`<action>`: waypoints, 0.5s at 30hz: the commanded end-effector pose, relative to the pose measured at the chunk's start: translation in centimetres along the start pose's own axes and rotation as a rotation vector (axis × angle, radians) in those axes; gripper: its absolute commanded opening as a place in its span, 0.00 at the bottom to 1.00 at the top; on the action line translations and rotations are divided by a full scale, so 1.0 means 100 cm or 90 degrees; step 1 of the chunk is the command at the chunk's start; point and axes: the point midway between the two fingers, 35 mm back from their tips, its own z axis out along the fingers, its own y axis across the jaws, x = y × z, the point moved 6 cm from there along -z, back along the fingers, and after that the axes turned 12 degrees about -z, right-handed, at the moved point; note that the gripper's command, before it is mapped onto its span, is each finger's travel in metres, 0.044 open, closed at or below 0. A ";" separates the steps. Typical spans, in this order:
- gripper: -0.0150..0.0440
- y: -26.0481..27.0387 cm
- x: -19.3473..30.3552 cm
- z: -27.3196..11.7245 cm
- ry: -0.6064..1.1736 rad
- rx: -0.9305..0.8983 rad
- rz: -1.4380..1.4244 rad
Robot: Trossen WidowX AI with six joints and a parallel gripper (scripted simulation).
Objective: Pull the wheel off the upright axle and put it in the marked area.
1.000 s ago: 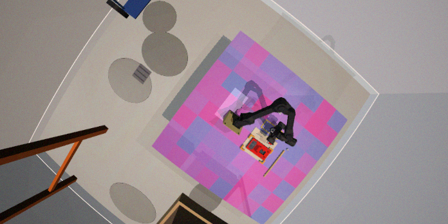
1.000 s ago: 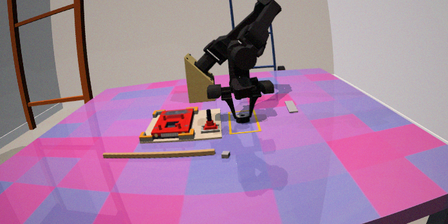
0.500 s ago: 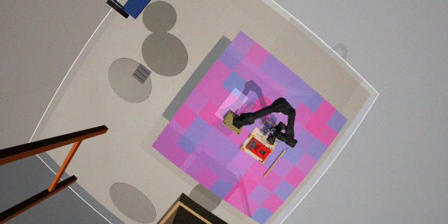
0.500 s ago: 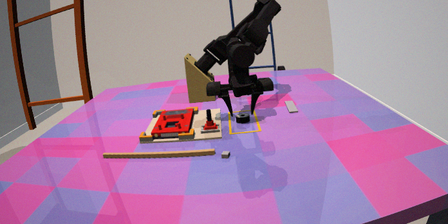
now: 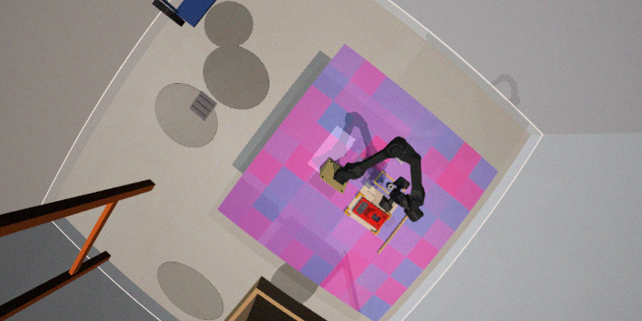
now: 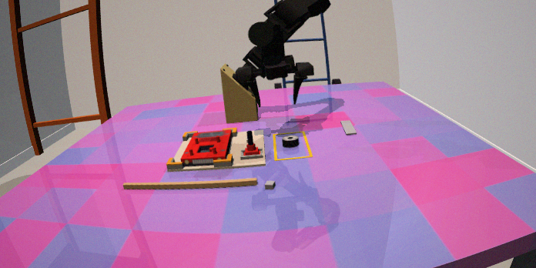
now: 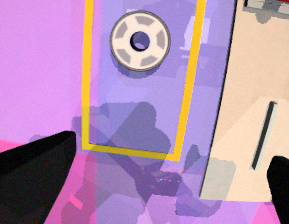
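The wheel [image 5: 390, 186] [image 6: 290, 144] [image 7: 124, 41] lies flat on the table, inside the yellow outline of the marked area [image 6: 293, 158] [image 7: 86, 75], with its pale spoked face up. It touches no part of the yellow line. The upright axle [image 6: 249, 138] is a bare black post on a red base, standing on the cream board [image 7: 245, 65]. My gripper [image 6: 277, 105] [image 7: 175, 155] is wide open and empty. Its fingertips hang above the table, clear of the wheel and the axle.
A red block [image 5: 369, 215] [image 6: 224, 146] with orange corner brackets sits on the board's other part. A wooden stick [image 6: 190, 185] and a small grey block [image 6: 269, 185] lie beside the board. A flat grey piece [image 6: 348, 128] lies beyond the marked area. The arm's base stands by a tan wedge [image 6: 240, 105].
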 end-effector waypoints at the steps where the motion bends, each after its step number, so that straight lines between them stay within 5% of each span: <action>1: 1.00 -0.006 0.044 -0.022 0.001 -0.007 0.002; 15: 1.00 -0.006 0.046 -0.023 0.001 -0.007 0.001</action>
